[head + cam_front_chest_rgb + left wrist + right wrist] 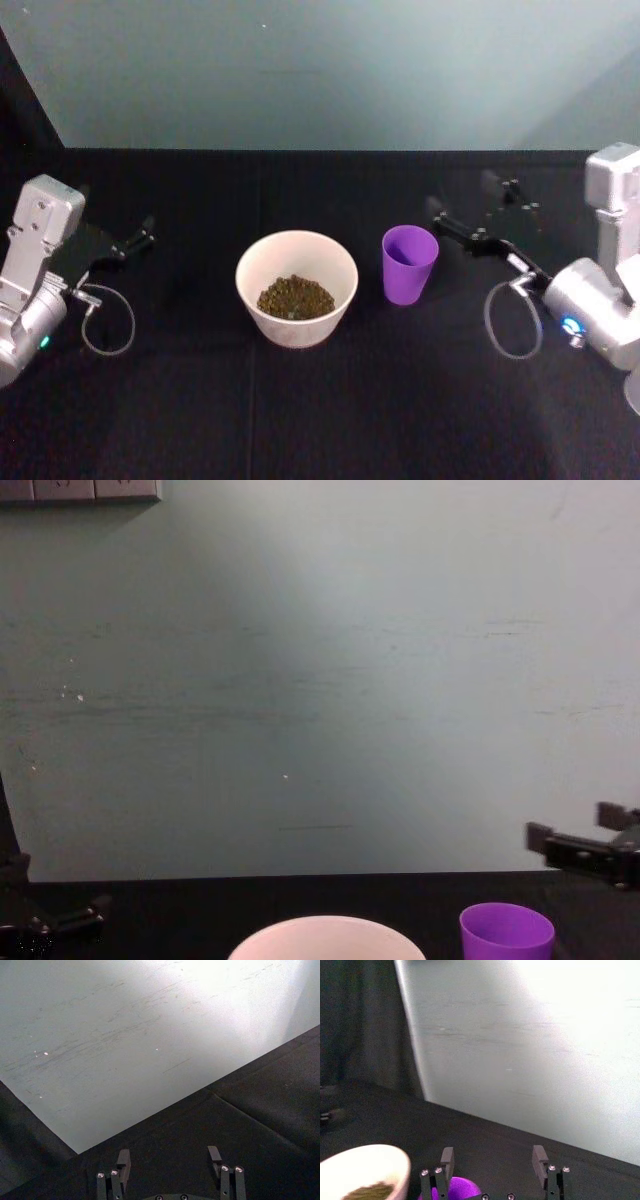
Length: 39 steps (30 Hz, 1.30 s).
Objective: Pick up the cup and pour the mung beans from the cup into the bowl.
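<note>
Purple cup [409, 263] upright on black table [320, 420], mouth up, long axis vertical, just right of white bowl [296, 287] holding mung beans [295, 297]. Right gripper [485, 212] just beside cup, fingers apart, holding nothing. Left gripper [140, 238] parked far left, fingers apart.

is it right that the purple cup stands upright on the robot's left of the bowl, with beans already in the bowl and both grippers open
Not quite. The head view shows the cup standing upright on the robot's right of the bowl, not its left. The rest holds: beans lie in the bowl, and the left gripper and right gripper are open.
</note>
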{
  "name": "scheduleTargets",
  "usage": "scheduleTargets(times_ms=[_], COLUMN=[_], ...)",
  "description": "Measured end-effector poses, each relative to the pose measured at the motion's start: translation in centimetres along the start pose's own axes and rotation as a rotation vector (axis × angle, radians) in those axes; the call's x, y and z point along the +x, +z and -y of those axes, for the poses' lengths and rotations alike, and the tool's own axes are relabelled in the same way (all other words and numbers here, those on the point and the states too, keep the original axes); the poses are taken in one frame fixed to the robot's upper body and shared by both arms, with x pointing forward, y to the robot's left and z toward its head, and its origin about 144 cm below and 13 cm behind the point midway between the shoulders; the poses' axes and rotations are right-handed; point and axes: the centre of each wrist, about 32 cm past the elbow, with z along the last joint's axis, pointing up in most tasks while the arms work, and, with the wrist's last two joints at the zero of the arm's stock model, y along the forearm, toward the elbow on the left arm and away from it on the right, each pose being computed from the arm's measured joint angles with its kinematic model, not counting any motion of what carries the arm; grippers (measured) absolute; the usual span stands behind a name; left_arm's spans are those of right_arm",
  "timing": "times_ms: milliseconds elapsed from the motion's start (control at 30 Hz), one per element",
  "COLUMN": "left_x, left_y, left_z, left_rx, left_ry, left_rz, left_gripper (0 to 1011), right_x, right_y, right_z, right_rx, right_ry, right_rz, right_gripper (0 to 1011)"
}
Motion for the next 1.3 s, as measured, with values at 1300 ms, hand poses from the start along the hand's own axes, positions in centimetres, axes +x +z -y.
scheduleTargets(times_ms=[1300], left_x=[0.0], left_y=[0.0], left_z=[0.0], left_rx=[0.0], left_ry=[0.0], left_rz=[0.0], left_gripper=[1000], right_x=[1.2], right_y=[-1.3], right_z=[2.0], right_rx=[-0.198], right_ry=[-0.214], right_rz=[0.019], right_gripper=[1003])
